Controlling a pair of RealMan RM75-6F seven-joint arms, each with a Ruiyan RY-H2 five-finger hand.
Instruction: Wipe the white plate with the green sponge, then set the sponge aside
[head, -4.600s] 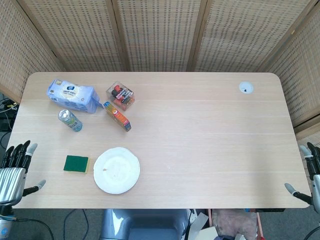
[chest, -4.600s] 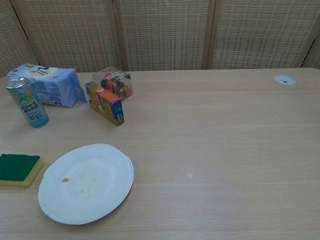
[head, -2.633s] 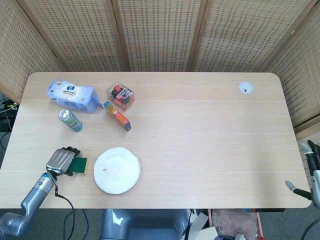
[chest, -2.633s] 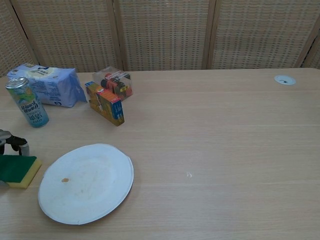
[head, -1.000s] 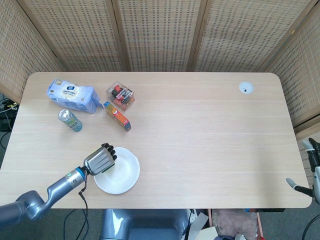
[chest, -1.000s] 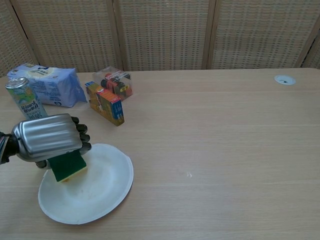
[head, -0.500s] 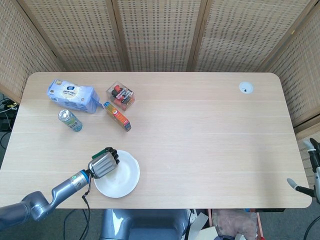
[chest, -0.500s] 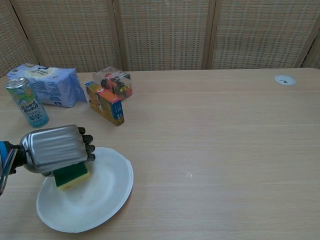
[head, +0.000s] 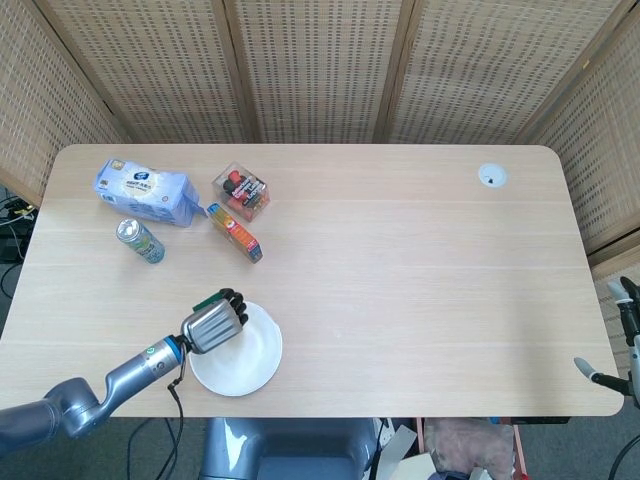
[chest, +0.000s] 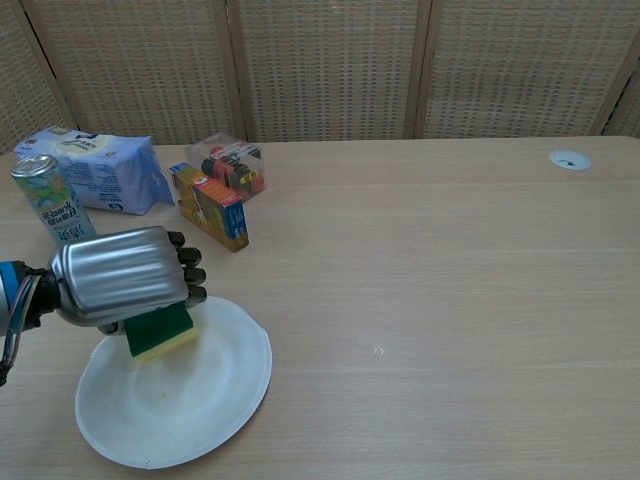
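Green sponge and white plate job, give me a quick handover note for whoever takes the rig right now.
Left hand: holds the green sponge, fingers curled around it, over the far left part of the white plate.
Right hand: off the table's right edge, holds nothing as far as the head view shows.
Plate: near the front left of the table.
Done: sponge picked up and brought to the plate.
Left: finish wiping across the plate, then set the sponge down on the table beside it and let go.
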